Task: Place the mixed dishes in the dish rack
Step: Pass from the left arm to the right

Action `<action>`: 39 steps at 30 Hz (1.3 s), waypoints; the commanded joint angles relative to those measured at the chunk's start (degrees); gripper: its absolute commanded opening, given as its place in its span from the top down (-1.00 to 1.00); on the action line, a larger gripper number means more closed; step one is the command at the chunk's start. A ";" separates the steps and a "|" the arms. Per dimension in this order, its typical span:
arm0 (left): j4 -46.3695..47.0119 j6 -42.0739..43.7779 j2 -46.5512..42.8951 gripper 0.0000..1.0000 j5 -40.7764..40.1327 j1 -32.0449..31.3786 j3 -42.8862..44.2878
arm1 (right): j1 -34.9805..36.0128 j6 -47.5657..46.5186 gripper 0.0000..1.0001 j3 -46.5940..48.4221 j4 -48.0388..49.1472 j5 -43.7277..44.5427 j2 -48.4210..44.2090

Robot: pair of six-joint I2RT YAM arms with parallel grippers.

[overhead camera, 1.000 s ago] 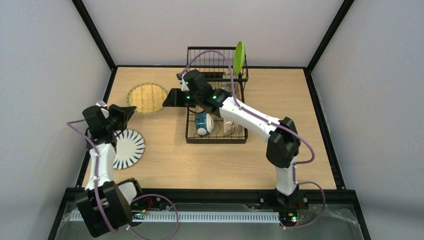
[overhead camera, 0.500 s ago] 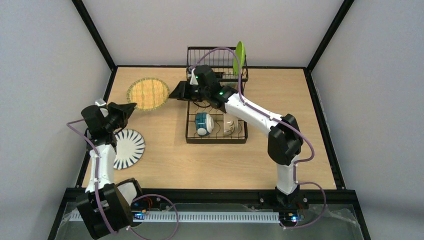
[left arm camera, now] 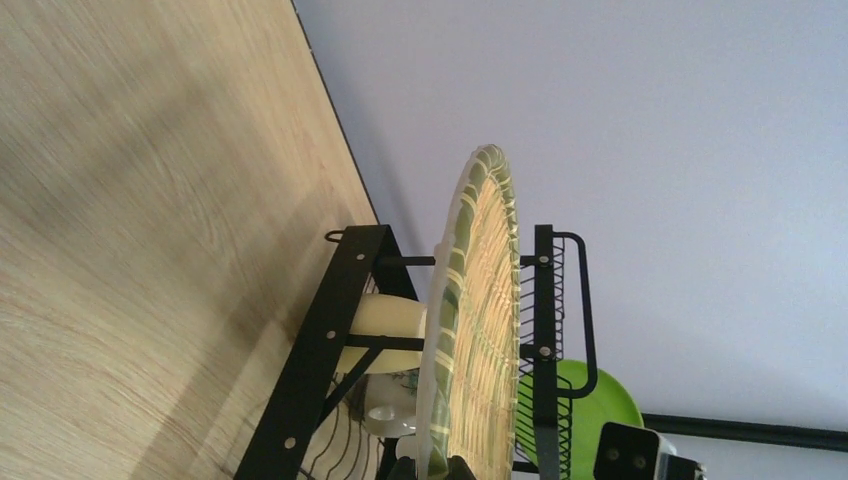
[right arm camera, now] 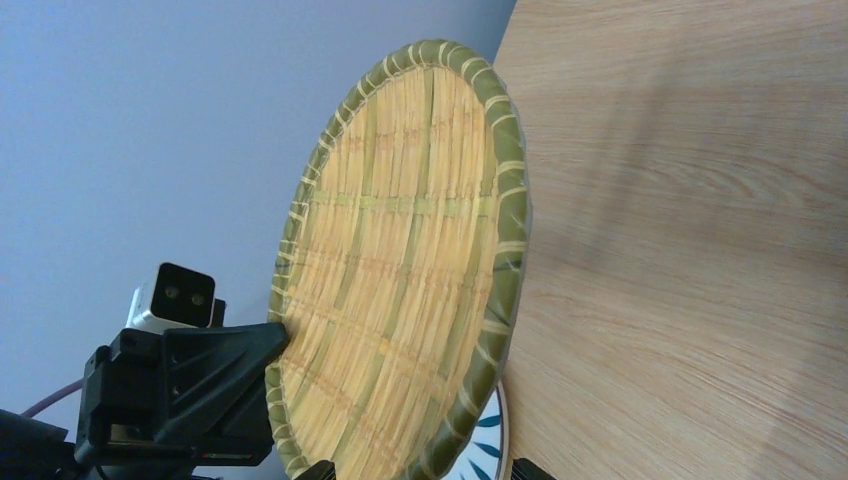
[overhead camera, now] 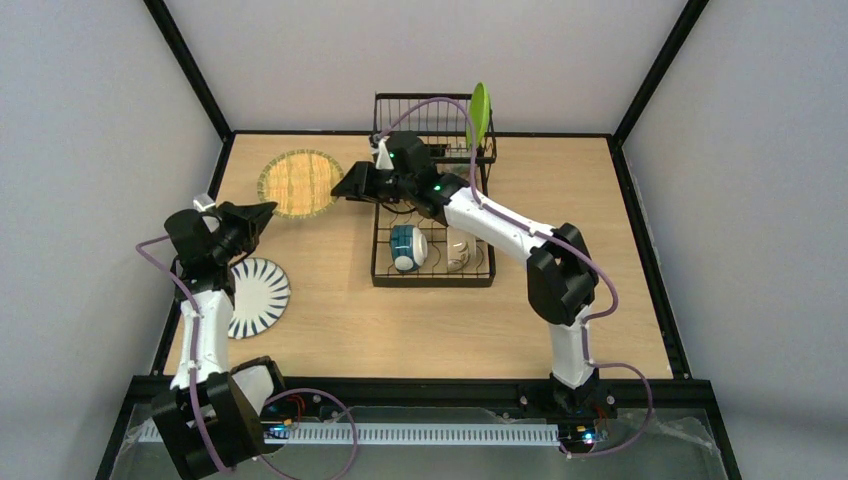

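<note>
Left gripper [overhead camera: 262, 212] is closed on the tan woven-look plate [overhead camera: 297, 183], lifted left of the dish rack [overhead camera: 432, 280]; right gripper [overhead camera: 342, 189] stands wide open beside it. Lime green plate [overhead camera: 479, 113] and blue bowl [overhead camera: 406, 247] are racked; black-striped white plate [overhead camera: 258, 295] lies on the table [overhead camera: 560, 200].

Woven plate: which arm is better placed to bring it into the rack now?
Right. The right gripper, open, faces the woven plate beside the rack; the left gripper, holding that plate, is farther from the rack.
</note>
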 commanded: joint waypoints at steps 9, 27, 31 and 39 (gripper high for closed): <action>4.81 -3.31 -3.08 0.96 2.45 -1.68 -1.08 | -0.35 2.53 -0.99 -0.41 5.71 -2.89 2.43; 7.16 -5.07 -6.42 0.96 2.80 -5.48 -2.40 | -0.35 5.68 -0.99 -0.57 13.03 -3.73 4.67; 7.11 -4.80 -6.39 0.96 2.52 -5.86 -2.42 | -0.35 5.20 -0.77 -0.63 12.60 -3.47 4.11; 6.38 -4.19 -5.66 0.96 1.69 -5.84 -2.54 | -0.35 3.82 0.71 -1.48 9.78 -3.14 2.58</action>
